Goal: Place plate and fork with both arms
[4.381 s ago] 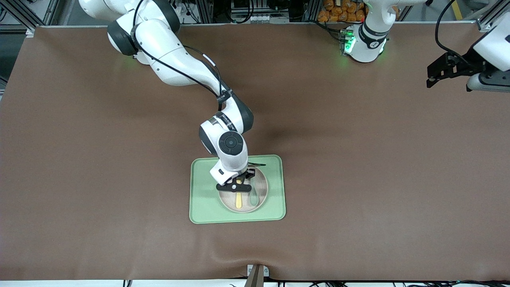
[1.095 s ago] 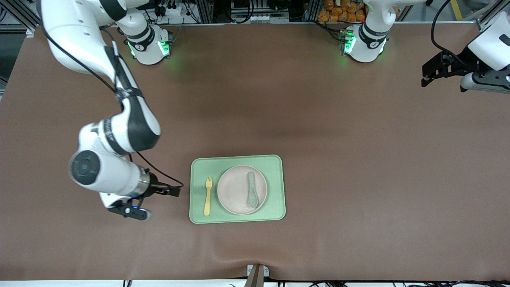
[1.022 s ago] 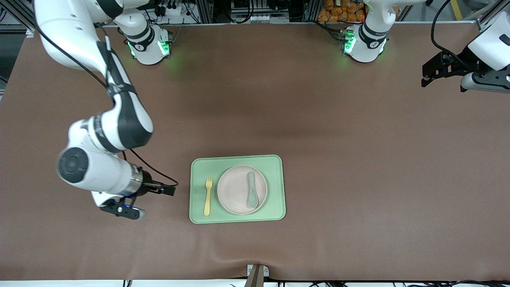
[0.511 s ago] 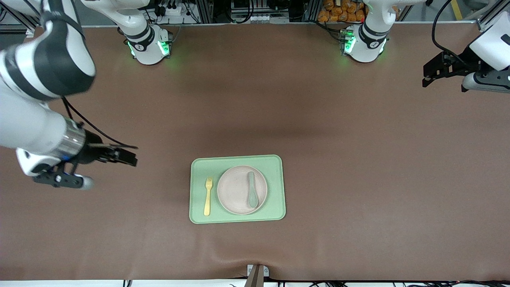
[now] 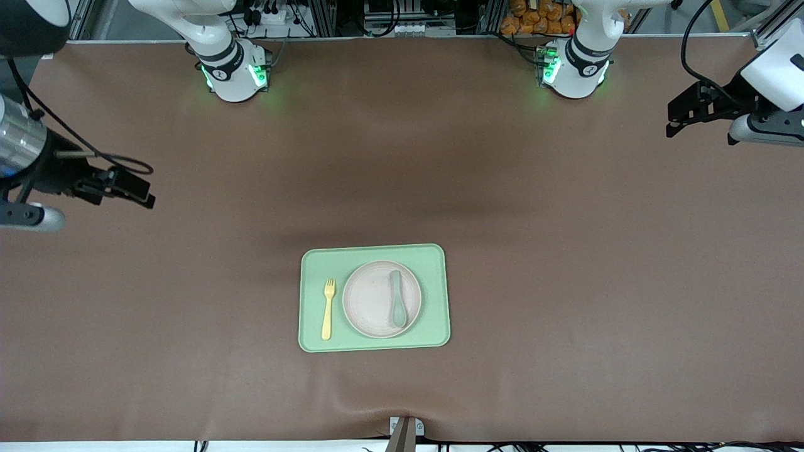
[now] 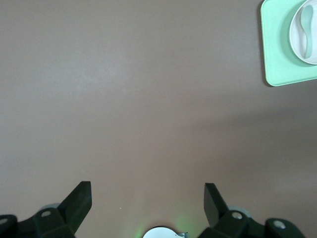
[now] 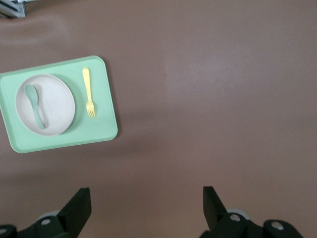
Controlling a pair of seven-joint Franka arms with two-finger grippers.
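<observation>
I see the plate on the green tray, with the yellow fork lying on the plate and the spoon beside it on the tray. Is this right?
Not quite: the two utensils are swapped. In the front view the grey-green spoon lies on the plate, and the yellow fork lies beside the plate on the green tray, toward the right arm's end of the table. The plate is indeed on the tray.

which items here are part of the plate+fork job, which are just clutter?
Job:
- plate, on the tray
- fork, on the tray beside the plate
- left gripper and right gripper, both open, over bare table

Not job:
- spoon, lying on the plate
- tray
</observation>
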